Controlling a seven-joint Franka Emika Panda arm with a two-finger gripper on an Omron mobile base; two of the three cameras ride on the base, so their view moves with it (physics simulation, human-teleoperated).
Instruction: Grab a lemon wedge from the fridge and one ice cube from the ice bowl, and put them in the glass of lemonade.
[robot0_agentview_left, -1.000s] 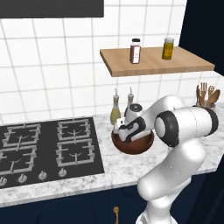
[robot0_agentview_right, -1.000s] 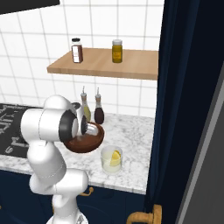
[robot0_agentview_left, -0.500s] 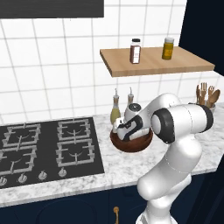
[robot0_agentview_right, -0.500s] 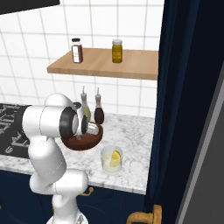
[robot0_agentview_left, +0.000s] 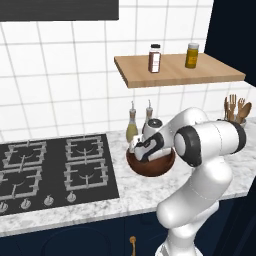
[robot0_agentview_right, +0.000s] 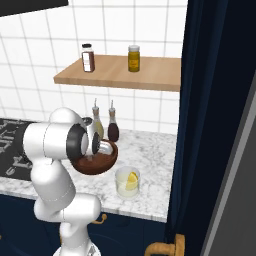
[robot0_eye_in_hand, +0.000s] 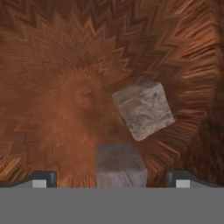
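Note:
My gripper (robot0_eye_in_hand: 113, 179) is open and reaches down into the ice bowl (robot0_agentview_left: 151, 166), a dark reddish-brown wooden bowl on the counter. In the hand view one ice cube (robot0_eye_in_hand: 120, 167) lies between the two fingertips, untouched. A second ice cube (robot0_eye_in_hand: 142, 109) rests just beyond it on the bowl's floor (robot0_eye_in_hand: 65, 65). The hand (robot0_agentview_right: 102, 147) hangs over the bowl's rim (robot0_agentview_right: 95, 166). The glass of lemonade (robot0_agentview_right: 127, 183) stands right of the bowl with a lemon wedge (robot0_agentview_right: 132, 180) in it. The fridge shows as a light-grey side (robot0_agentview_right: 240, 175) at the far right.
Two slim bottles (robot0_agentview_left: 132, 127) stand against the tiled wall behind the bowl. A gas hob (robot0_agentview_left: 55, 167) lies to the left and a utensil holder (robot0_agentview_left: 236, 112) to the right. A wooden shelf (robot0_agentview_left: 175, 70) with two jars hangs above. A tall navy cabinet (robot0_agentview_right: 205, 125) borders the counter.
The hand has dipped lower into the bowl and turned slightly. The jaws stay wide apart. The bowl has shifted slightly to the left; the glass and the base have not moved.

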